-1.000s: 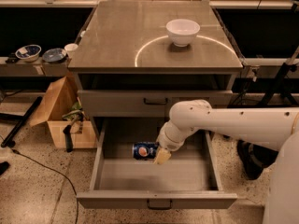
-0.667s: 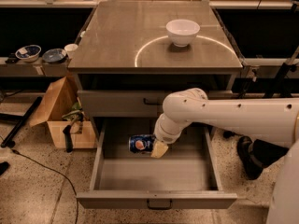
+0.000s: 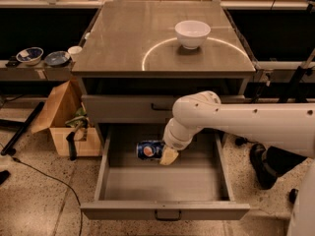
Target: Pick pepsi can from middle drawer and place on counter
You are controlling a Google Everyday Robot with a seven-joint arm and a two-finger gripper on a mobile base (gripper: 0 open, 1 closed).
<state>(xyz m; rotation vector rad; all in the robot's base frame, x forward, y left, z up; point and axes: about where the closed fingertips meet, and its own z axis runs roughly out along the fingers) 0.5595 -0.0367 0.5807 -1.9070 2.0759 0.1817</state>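
The pepsi can (image 3: pixel 149 150) is dark blue with a round red-white-blue logo. It lies on its side in my gripper (image 3: pixel 160 153), which is shut on it and holds it over the back of the open middle drawer (image 3: pixel 165 210). One pale fingertip (image 3: pixel 169 156) shows at the can's right end. My white arm reaches in from the right, in front of the cabinet. The counter (image 3: pixel 123 43) with its pale arc lies above, at the top of the cabinet.
A white bowl (image 3: pixel 192 33) stands on the counter right of centre. The like-fronted drawer above (image 3: pixel 123 109) is closed. A side shelf at the left holds small bowls (image 3: pixel 29 55). An open cardboard box (image 3: pixel 64 119) and a black cable (image 3: pixel 44 178) are on the floor at the left.
The gripper and the can have risen and shifted slightly left, from low in the drawer to higher above its floor. My arm's elbow has lifted up in front of the upper drawer.
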